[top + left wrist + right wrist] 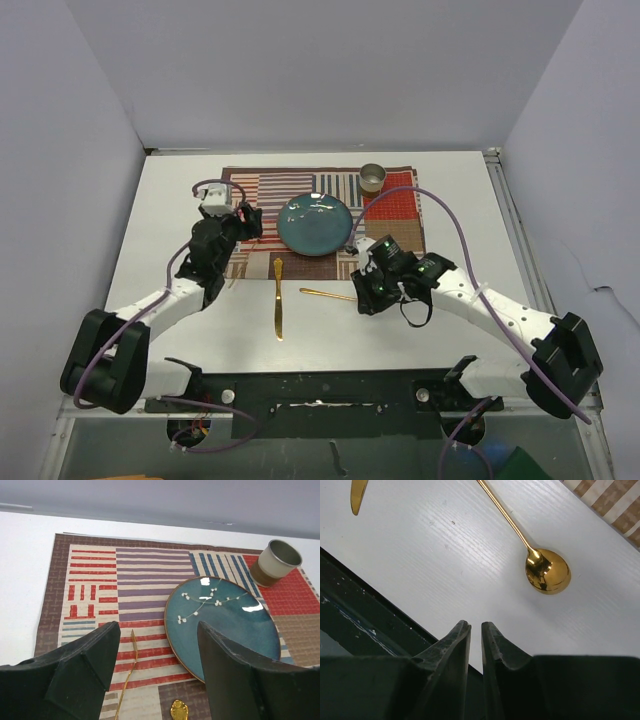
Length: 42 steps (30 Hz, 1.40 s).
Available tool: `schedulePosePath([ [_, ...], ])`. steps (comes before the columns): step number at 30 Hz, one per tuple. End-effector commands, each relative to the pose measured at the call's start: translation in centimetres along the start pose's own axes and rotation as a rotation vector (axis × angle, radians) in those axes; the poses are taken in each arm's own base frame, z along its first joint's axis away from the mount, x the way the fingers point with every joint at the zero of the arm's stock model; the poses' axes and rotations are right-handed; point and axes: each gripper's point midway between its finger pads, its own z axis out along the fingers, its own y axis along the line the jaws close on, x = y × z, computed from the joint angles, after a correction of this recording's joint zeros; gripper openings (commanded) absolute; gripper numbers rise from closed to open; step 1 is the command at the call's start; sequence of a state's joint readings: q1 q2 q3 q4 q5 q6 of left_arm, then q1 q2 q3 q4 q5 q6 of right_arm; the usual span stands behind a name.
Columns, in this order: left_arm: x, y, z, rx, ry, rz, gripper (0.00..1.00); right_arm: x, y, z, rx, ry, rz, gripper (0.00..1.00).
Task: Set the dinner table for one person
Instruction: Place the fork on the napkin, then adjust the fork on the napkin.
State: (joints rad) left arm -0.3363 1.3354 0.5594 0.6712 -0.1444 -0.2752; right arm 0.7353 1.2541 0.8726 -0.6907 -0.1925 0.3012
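The white dinner table (165, 215) carries a striped patchwork placemat (255, 190) with a teal plate (315, 222) and a small beige cup (372, 177) on it. A gold knife (278, 300) and a gold spoon (325, 294) lie on the bare table in front of the mat. My left gripper (159, 627) hovers open over the mat's left part, just left of the plate (225, 625). A thin gold utensil, probably a fork (127, 672), lies on the mat between its fingers, untouched. My right gripper (475, 625) is shut to a slit and empty, close to the spoon bowl (547, 574).
The knife's ornate end (179, 710) shows at the mat's front edge. A dark rail (365, 605) runs along the table's near edge below the right gripper. White walls enclose the table at the back and on both sides.
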Motion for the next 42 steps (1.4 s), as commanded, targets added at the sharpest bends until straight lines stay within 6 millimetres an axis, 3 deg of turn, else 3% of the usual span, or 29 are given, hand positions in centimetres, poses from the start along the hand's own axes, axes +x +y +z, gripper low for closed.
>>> schedulePosePath([
  [1,-4.3,-0.6,-0.8,-0.033,-0.082,-0.065,0.64,-1.0,0.6,-1.0,-0.009,-0.051,-0.004,0.18],
  [5,-5.4,-0.6,-1.0,-0.048,-0.084,-0.080,0.65,-0.9,0.7,-0.9,-0.012,-0.048,-0.005,0.18],
  [8,-4.9,-1.5,-0.7,-0.032,-0.039,-0.102,0.65,-1.1,0.9,-0.5,-0.022,-0.047,-0.005,0.19],
  [13,-1.7,-1.0,0.4,-0.140,0.115,-0.065,0.66,-1.5,0.0,0.9,0.018,-0.013,-0.016,0.19],
  [17,1.0,0.4,0.8,-0.225,0.235,0.002,0.66,-3.3,0.2,1.6,0.025,-0.002,-0.046,0.19],
  [21,2.5,1.9,1.2,-0.296,0.324,0.083,0.68,-4.5,0.7,2.2,0.006,-0.002,-0.067,0.19],
  [26,3.9,3.2,2.3,-0.347,0.445,0.143,0.69,-4.3,0.8,2.9,0.004,0.022,-0.076,0.20],
  [29,6.0,3.4,2.5,-0.333,0.526,0.163,0.69,-3.9,0.8,3.2,0.001,0.032,-0.078,0.20],
  [36,9.8,4.0,1.5,-0.336,0.669,0.182,0.55,-3.7,0.7,3.9,-0.007,0.046,-0.082,0.20],
  [42,11.5,4.2,0.0,-0.329,0.712,0.171,0.52,-3.5,0.8,4.5,-0.016,0.055,-0.078,0.20],
])
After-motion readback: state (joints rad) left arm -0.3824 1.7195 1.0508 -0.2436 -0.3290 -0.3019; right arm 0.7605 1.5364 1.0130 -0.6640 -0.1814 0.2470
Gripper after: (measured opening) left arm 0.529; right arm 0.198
